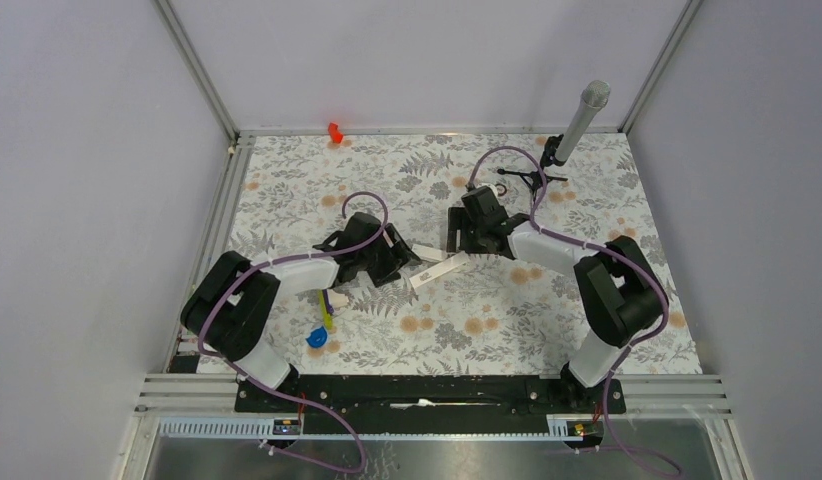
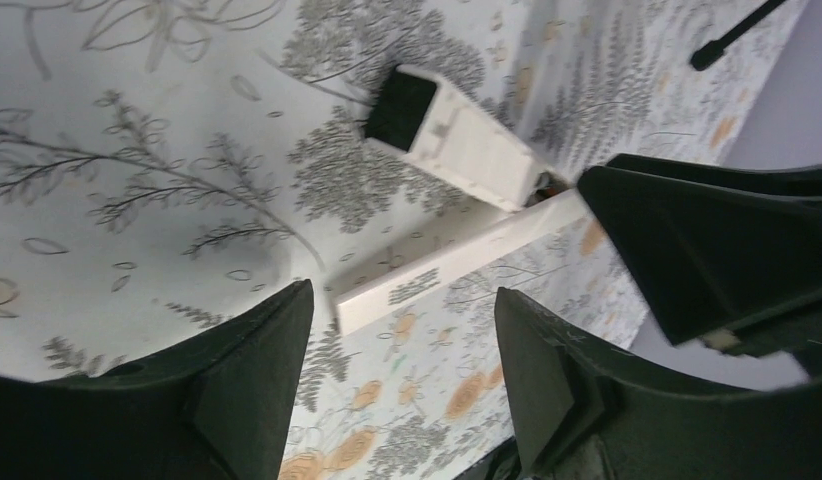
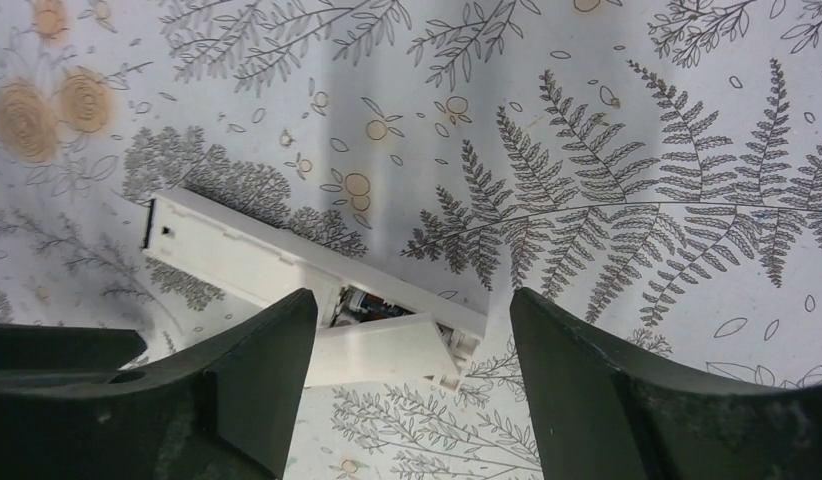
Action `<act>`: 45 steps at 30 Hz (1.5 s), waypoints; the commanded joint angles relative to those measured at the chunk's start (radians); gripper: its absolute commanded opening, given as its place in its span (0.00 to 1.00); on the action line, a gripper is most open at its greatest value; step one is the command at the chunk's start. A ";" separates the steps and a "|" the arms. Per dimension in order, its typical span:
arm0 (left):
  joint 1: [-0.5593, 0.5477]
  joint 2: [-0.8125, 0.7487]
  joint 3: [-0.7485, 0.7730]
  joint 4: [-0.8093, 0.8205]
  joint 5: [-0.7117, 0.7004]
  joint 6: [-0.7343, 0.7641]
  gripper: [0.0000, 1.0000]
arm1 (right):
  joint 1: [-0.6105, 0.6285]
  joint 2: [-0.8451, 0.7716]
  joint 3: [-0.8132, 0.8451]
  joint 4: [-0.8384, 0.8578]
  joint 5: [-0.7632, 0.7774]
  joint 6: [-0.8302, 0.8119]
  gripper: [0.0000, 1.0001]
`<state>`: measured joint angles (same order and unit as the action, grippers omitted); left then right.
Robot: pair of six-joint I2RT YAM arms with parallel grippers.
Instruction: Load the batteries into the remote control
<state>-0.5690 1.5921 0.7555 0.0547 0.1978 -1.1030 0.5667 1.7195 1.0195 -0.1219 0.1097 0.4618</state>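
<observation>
Fern-and-flower print covers the desk (image 1: 487, 345), and near its middle in the overhead view lies the remote control (image 3: 237, 255) — a slim white bar with a dark end, its back opened. A loose white panel (image 3: 387, 352) rests slanted against it, meeting it at one end. The left hand (image 2: 405, 300) hovers released, fingers spread, the panel's near end between them with gaps on both sides. The right hand (image 3: 412, 300) is likewise spread wide over the open compartment, clamping nothing. Something small with a coppery glint shows inside — too small to name. A yellow-and-blue toy cluster (image 1: 322, 325) sits lower left of the overhead view, and a small black ring (image 1: 501, 188) lies upper right.
</observation>
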 commanded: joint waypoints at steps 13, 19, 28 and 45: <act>0.001 -0.047 -0.090 0.034 -0.017 -0.033 0.64 | -0.016 -0.083 0.010 -0.071 -0.131 -0.034 0.81; 0.000 -0.034 -0.087 0.035 -0.016 -0.040 0.61 | -0.017 -0.040 0.025 -0.091 -0.133 -0.076 0.67; 0.002 -0.033 -0.083 0.034 -0.013 -0.040 0.61 | -0.022 -0.042 0.023 -0.125 -0.035 -0.057 0.55; 0.001 -0.044 -0.094 0.049 -0.004 -0.046 0.61 | -0.044 0.013 0.025 -0.117 -0.043 -0.013 0.44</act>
<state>-0.5694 1.5631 0.6762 0.0536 0.1871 -1.1381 0.5289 1.7115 1.0222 -0.2310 0.0551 0.4416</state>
